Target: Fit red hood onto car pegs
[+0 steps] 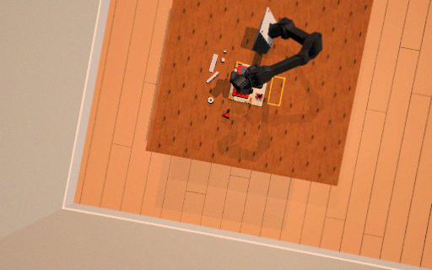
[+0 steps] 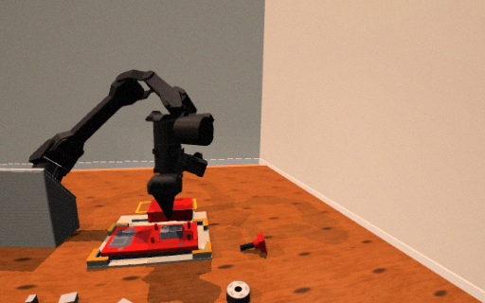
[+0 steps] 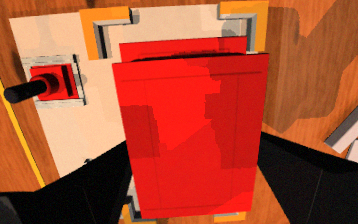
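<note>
The counter point(image 1: 190, 139) point(image 2: 332, 265) point(image 3: 320, 60) is spanned by the black arm point(image 1: 288, 63) point(image 2: 99, 115), mounted on a grey pedestal point(image 2: 24, 208) between twelve and one o'clock of the jig point(image 1: 256, 101) point(image 2: 142, 262) point(image 3: 170, 25) in the top view. The red chassis point(image 1: 240, 94) point(image 2: 142, 241) point(image 3: 182, 48) is framed by the jig. The end effector point(image 1: 242, 82) point(image 2: 169, 214) point(image 3: 192, 141) is spread fairly wide and closed on the sides of the hood point(image 2: 173, 211) point(image 3: 185, 115), which is held raised over the jig, roof up, unseated; the engine block point(image 2: 171, 231) is left uncovered in the exterior view.

Around the jig in the top view, a yellow outline point(image 1: 276, 91) is seen at three o'clock, pale bars point(image 1: 213, 62) at nine to ten, a red part with a black stem point(image 1: 226, 114) point(image 2: 258, 243) at seven, a white-faced wheel point(image 1: 210, 98) point(image 2: 238, 291) at eight, and small pale cubes point(image 1: 223, 60) at ten to eleven.
</note>
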Tool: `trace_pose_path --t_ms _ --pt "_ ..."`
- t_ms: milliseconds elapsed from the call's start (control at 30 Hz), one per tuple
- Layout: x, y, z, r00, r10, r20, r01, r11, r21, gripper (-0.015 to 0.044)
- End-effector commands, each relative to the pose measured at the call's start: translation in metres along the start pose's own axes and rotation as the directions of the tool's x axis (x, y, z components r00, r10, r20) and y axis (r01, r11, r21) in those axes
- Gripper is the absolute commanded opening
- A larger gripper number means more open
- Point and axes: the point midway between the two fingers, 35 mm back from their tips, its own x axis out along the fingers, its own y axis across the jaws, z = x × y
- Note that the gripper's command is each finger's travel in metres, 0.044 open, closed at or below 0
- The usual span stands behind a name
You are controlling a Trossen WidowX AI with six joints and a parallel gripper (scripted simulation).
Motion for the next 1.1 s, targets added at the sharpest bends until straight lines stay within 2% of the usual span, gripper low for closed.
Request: trace_pose_path --t_ms 0,1067 --pt "0.0199 -0.0014 -0.0023 1.0 0.009 -0.006 -0.009 1.0 0.009 0.0" --pt "0.0277 -0.0009 -0.0005 1.0 0.01 -0.006 -0.01 1.0 0.009 0.0"
